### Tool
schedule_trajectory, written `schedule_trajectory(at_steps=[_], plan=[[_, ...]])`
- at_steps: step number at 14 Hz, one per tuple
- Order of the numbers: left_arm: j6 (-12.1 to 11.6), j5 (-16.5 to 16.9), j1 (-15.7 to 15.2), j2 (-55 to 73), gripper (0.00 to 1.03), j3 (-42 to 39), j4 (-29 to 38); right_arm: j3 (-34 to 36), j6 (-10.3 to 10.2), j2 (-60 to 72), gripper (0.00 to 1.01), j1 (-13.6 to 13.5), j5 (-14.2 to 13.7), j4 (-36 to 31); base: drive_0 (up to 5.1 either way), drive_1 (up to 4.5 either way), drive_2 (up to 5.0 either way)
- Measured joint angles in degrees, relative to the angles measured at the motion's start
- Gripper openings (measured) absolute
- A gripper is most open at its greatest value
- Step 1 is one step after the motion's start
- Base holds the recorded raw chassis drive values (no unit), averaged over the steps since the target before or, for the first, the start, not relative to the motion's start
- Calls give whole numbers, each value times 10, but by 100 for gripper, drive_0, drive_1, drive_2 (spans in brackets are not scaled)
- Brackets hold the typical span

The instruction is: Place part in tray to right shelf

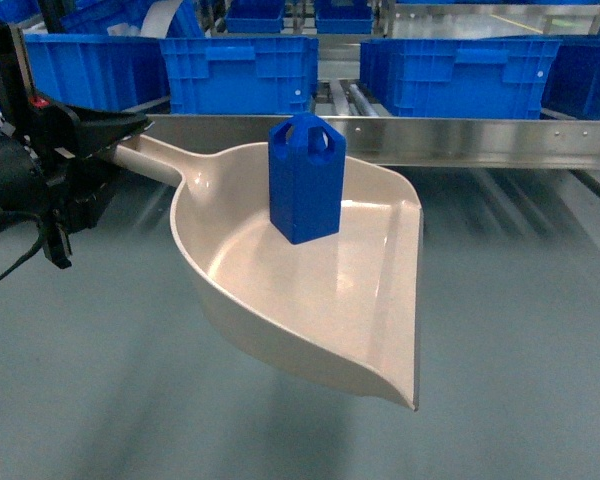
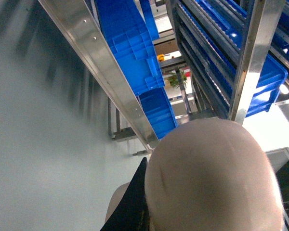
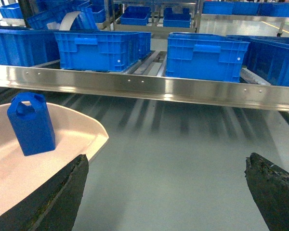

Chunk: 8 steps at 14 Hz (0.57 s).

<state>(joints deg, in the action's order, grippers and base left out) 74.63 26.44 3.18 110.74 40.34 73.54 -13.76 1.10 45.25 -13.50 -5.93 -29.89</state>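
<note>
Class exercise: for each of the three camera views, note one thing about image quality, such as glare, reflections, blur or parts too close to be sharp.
Head view: the shelf rail mirrors the crates; the part is sharp. Left wrist view: the tray fills the corner as a soft blob, with blown-out white at the right edge. Right wrist view: streaky reflections on the floor, and the right gripper's fingers loom dark and close.

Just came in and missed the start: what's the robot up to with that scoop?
The left gripper holds the beige tray by its handle, above the floor. The blue part stands upright in it. The right gripper is open and empty. Ahead is the right shelf with blue crates; the part is not on it yet.
</note>
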Motion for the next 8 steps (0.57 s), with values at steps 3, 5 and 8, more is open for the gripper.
schedule_trajectory(at_steps=[3, 5, 8], plan=[[0, 1, 0, 0, 16, 0, -4, 0, 0, 0, 98, 0, 0, 1, 313, 196, -488], [0, 1, 0, 0, 16, 0, -3, 0, 0, 0, 98, 0, 0, 1, 313, 196, -488], [0, 1, 0, 0, 16, 0, -2, 0, 0, 0, 98, 0, 0, 1, 313, 196, -488]])
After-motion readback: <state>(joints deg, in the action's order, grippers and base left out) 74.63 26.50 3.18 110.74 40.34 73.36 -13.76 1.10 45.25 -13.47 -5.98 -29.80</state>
